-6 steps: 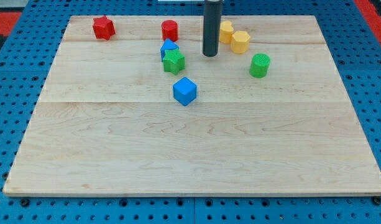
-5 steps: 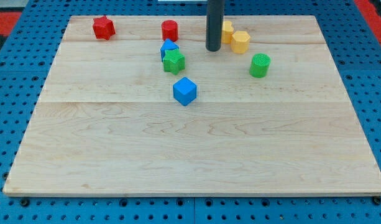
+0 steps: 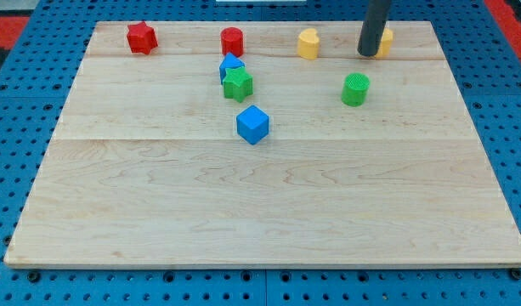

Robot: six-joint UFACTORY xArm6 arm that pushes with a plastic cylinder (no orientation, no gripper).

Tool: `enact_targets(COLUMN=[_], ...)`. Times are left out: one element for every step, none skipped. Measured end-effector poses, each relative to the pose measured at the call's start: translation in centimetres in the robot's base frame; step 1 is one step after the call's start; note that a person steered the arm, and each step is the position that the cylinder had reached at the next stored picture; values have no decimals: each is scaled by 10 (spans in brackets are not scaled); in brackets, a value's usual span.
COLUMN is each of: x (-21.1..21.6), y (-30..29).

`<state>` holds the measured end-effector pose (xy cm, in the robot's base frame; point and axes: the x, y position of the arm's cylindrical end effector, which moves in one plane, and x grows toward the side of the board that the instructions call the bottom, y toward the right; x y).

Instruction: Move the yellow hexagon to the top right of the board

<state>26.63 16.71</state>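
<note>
The yellow hexagon (image 3: 385,39) sits near the top right of the wooden board (image 3: 268,212), mostly hidden behind my rod. My tip (image 3: 370,54) touches the board just at the hexagon's left side. A second yellow block (image 3: 308,43), rounded in shape, stands apart to the left near the top edge. A green cylinder (image 3: 355,88) stands below my tip.
A red star (image 3: 142,37) and a red cylinder (image 3: 232,41) stand along the top edge at the left. A blue block (image 3: 230,65) touches a green star (image 3: 238,83) below it. A blue cube (image 3: 252,124) stands near the middle.
My tip has swept right along the top edge. The yellow hexagon has slid right with it, away from the other yellow block, which stayed put.
</note>
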Motion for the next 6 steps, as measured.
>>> enact_targets(x=[0,-2,-5,-5,10,39], y=[-4,-11,-18,-18,-18,-18])
